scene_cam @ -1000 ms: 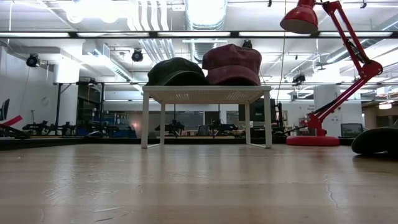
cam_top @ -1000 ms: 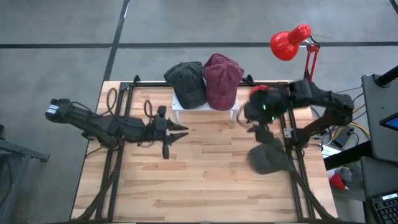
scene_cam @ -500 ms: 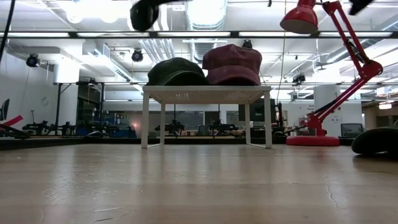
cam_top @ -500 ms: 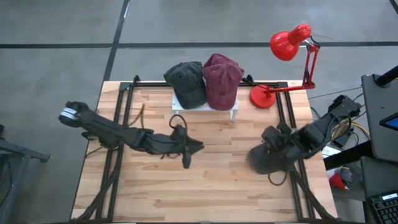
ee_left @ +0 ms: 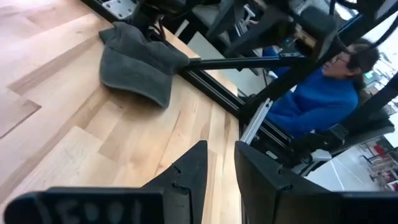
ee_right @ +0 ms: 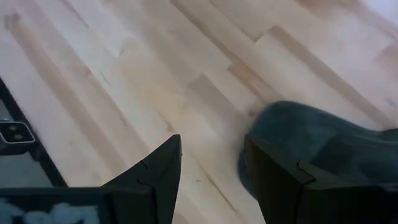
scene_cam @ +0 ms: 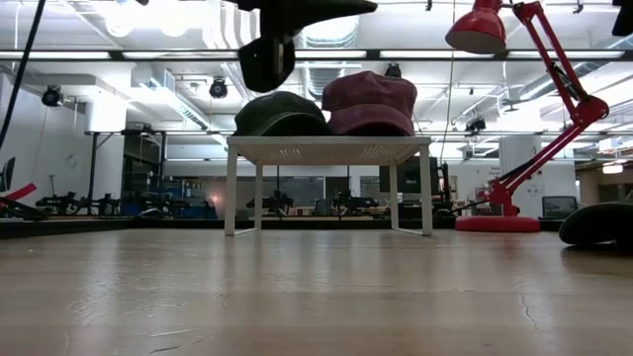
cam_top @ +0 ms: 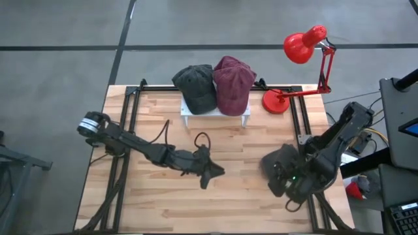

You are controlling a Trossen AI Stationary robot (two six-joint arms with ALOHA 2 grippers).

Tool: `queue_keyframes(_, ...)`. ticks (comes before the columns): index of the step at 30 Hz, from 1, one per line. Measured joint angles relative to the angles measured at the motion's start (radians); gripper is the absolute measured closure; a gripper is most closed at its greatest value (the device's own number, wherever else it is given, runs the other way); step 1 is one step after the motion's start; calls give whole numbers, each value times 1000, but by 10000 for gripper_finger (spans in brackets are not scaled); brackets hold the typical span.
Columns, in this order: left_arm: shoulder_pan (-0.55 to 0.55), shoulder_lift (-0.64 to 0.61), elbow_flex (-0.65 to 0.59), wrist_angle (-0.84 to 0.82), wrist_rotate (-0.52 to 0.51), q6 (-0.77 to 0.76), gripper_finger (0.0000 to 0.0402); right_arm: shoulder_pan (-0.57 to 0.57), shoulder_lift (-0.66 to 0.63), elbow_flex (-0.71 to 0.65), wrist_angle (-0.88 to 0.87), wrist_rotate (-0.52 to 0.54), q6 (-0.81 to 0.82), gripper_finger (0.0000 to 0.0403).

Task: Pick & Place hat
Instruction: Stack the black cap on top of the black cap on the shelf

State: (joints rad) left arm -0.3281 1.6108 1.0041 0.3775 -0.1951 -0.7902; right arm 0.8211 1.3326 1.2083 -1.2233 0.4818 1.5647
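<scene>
No text, label, brand or number can be read in any view.

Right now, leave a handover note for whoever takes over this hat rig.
Left gripper: open, empty, above mid-table, pointing toward the grey cloth cap.
Right gripper: open, empty, well above the grey cap's edge near the table's right side.
Grey cap: lying on the wooden table, not gripped.
Dark green cap and maroon cap: side by side on the small white stand at the back.
Done: those two caps placed.
Left: grasp the grey cap and place it.
</scene>
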Motion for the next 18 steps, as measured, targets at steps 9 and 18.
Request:
queue_keyframes(9, -10, -12, -8, -3, 6, 19, 305, -1, 268, -1, -7, -18, 124, 232)
queue_keyframes(18, -29, -42, -10, -45, 126, 24, 305, -20, 590, 127, -90, -125, 235, 232)
